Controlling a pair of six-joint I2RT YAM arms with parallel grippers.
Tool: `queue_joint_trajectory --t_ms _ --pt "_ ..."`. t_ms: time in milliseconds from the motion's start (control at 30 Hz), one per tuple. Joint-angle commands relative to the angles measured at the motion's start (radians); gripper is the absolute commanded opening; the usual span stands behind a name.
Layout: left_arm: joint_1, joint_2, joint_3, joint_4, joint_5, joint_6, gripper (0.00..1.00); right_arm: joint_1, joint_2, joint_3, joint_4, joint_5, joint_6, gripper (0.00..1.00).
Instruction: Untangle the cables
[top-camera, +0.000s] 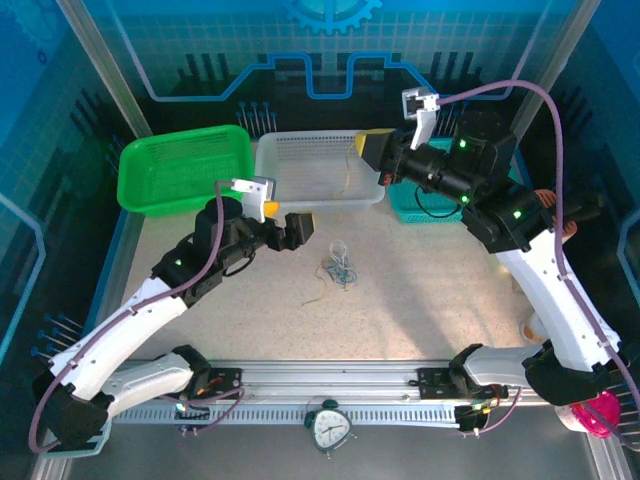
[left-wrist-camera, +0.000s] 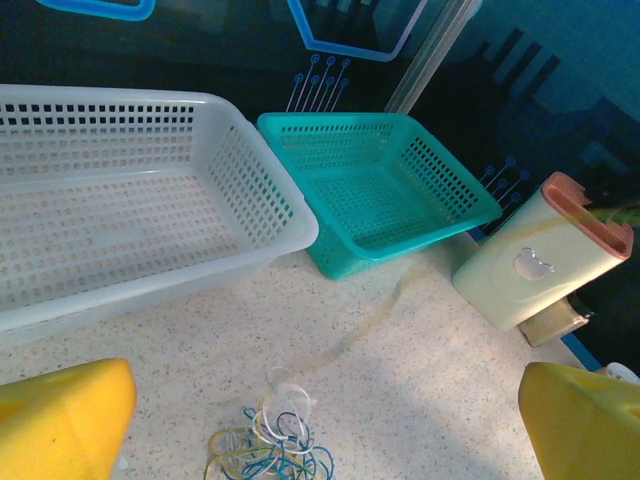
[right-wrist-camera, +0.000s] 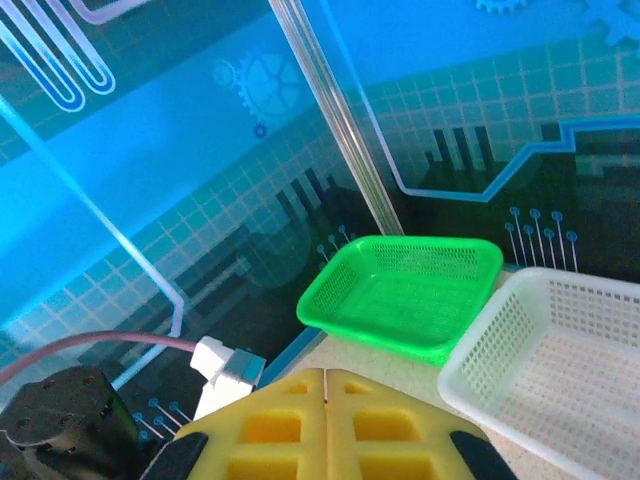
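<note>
The cables form a small tangle (top-camera: 340, 268) of blue, whitish and yellow-tan threads on the speckled table, with one tan strand (top-camera: 318, 296) trailing toward the near edge. My left gripper (top-camera: 303, 228) hovers open just left of the tangle. In the left wrist view the tangle (left-wrist-camera: 270, 445) lies between its wide-apart yellow fingers (left-wrist-camera: 62, 420). My right gripper (top-camera: 365, 148) is raised over the white basket with its jaws pressed together. A thin yellow-tan cable (top-camera: 346, 178) hangs from its tip down to the tangle. The right wrist view shows its yellow fingers (right-wrist-camera: 290, 420) closed.
At the back stand a green basket (top-camera: 185, 170), a white basket (top-camera: 300, 140) and a teal basket (top-camera: 420, 208). A cream box with an orange top (left-wrist-camera: 530, 265) stands to the right of the teal basket (left-wrist-camera: 400, 130). A small clock (top-camera: 330, 428) sits at the near rail.
</note>
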Motion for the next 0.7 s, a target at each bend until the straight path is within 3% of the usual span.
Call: queue_joint_trajectory --t_ms 0,367,667 --pt "0.009 -0.005 0.046 0.035 0.036 0.032 0.99 -0.006 0.015 0.038 -0.014 -0.014 -0.018 0.0" --pt "0.009 -0.006 0.109 0.075 0.083 0.033 0.99 -0.046 0.038 0.13 0.002 -0.074 0.011 0.0" --pt "0.01 0.022 0.226 0.065 0.165 0.127 0.99 -0.071 0.081 0.229 0.006 -0.141 0.043 0.0"
